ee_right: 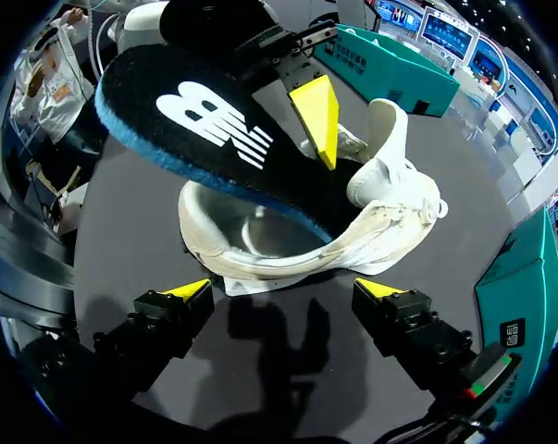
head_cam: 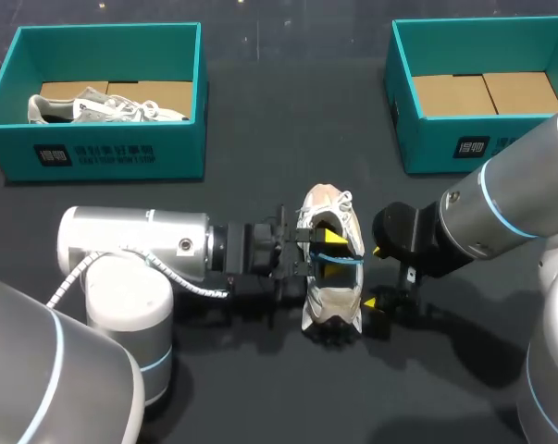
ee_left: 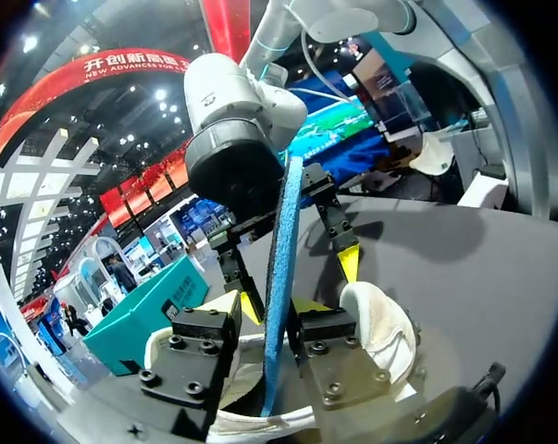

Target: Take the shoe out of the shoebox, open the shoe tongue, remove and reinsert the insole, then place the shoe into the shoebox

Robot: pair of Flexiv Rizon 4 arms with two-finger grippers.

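Head view, left to right, so: back-left on the table (head_cam: 260, 120), a teal box (head_cam: 112, 148) with a spare sneaker (head_cam: 103, 106) lying inside. From the left side, the left gripper (head_cam: 332, 254), clenched on the insole (head_cam: 345, 261) and pinching it on edge, one end up in the air, the other down inside the shoe (head_cam: 327, 202). Mid-table, the shoe itself, sitting on its sole, outside both boxes, right between the two grippers. Just to its right, the right gripper (head_cam: 378, 276), fingers spread wide, gripping nothing, close beside the shoe but not touching it. Back-right, a second teal box (head_cam: 445, 143), cardboard lining the bottom. Over in the right wrist view: black top face of the insole turned toward that gripper, blue foam edge running along it, shoe opening gaping underneath.
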